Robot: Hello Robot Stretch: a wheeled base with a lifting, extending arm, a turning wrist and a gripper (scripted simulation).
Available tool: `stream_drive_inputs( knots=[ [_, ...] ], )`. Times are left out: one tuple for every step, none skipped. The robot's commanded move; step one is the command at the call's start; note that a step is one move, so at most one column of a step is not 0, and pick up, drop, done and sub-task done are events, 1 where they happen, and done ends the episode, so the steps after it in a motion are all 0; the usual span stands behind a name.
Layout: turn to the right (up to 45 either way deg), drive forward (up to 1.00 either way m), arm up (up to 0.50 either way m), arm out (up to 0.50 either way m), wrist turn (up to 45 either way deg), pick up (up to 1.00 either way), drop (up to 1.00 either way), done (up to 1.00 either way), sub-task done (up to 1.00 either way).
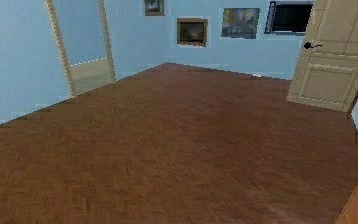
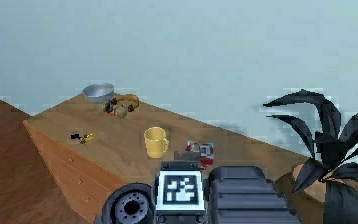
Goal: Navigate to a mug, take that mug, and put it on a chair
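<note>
A wooden cabinet top (image 2: 102,150) bears a grey bowl (image 2: 98,92), a yellow mug (image 2: 156,142) and a small reddish object (image 2: 200,151).

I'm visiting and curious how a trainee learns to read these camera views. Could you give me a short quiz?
1. True or false: the yellow ceramic mug stands upright on the light wooden cabinet top.
2. In the arm side view, which thing sits on that top, left of the mug? A) round grey metal bowl B) green glass bottle C) white plate
3. Fill in: the cream panelled door is at the forward view's ___ edge.
Key: 1 true; 2 A; 3 right.
</note>
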Motion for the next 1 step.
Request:
stream_drive_inputs(
  knots=[
    [0.0,0.00,0.00,0.30,0.0,0.00,0.00,0.00,0.00]
  ],
)
